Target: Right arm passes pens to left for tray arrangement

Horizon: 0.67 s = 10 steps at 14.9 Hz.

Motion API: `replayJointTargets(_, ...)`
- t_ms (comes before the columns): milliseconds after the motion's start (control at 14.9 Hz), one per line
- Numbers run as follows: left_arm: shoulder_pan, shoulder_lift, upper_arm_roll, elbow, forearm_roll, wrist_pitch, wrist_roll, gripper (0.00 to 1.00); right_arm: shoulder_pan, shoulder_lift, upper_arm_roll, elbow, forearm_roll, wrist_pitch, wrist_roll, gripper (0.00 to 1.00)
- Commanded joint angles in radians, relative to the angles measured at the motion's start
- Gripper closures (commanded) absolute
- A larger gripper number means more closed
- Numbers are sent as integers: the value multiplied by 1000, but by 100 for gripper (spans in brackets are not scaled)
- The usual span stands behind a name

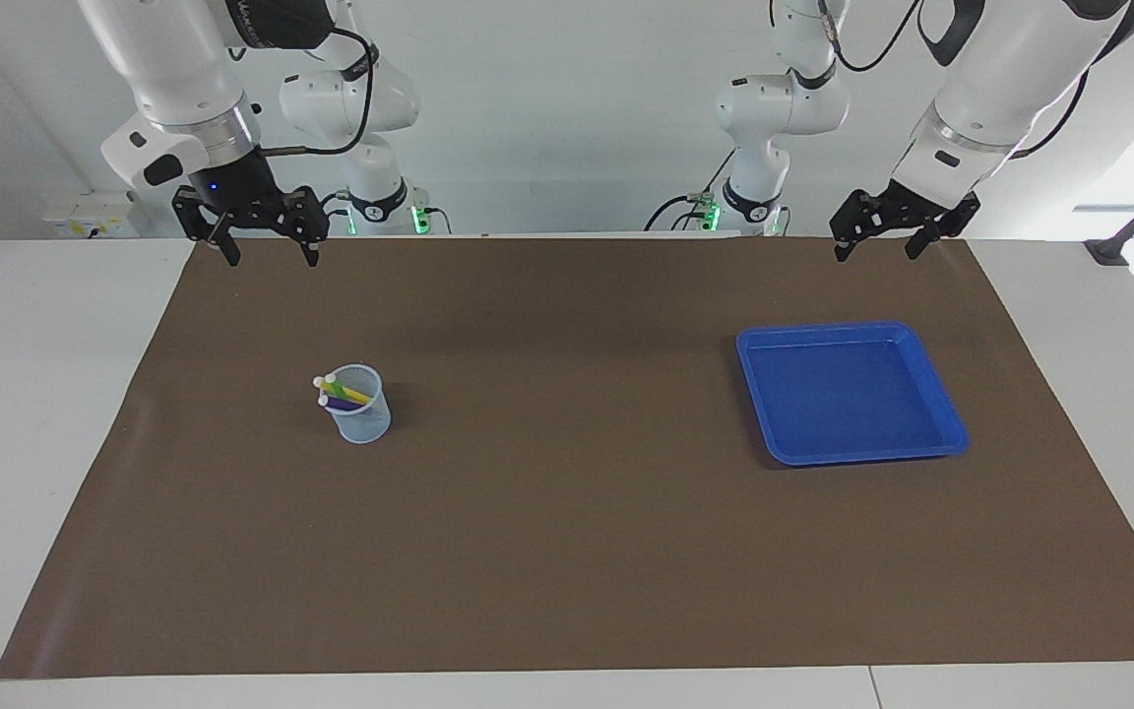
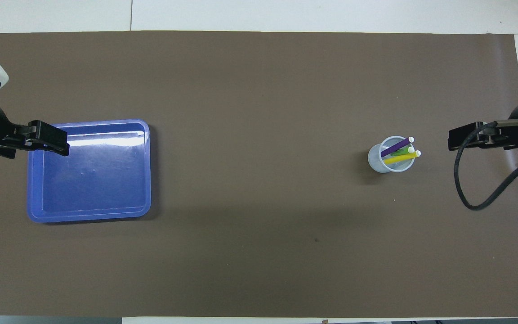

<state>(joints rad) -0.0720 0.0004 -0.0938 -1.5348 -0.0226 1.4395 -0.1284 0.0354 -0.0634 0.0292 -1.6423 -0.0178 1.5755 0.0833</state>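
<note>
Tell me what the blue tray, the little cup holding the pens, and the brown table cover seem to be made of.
Tray: likely glossy moulded plastic; its floor mirrors the lights and its corners are rounded.
Cup: probably fine mesh, metal or plastic; its pale-blue wall looks see-through.
Table cover: matte brown sheet, perhaps paper; flat, with only faint sheen.

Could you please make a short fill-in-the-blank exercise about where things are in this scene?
1. The three pens stand in the mesh ____.
2. The blue tray holds ____ pens.
3. The right gripper and the left gripper each hold ____.
4. The pen between the purple and yellow ones is ____.

Missing words: cup; no; nothing; green
</note>
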Motion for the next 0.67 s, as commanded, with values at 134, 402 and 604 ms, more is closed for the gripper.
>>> replayJointTargets(134, 0, -28, 3, -30, 10, -1, 3, 0, -6, 0, 0, 4, 18, -9, 4, 0)
replayJointTargets(402, 0, -28, 3, -30, 10, -1, 3, 0, -6, 0, 3, 4, 19, -20, -31, 0)
replayJointTargets(604, 0, -28, 3, -30, 10, 1, 1, 0, -9, 5, -11, -24, 103, 44, -117, 0)
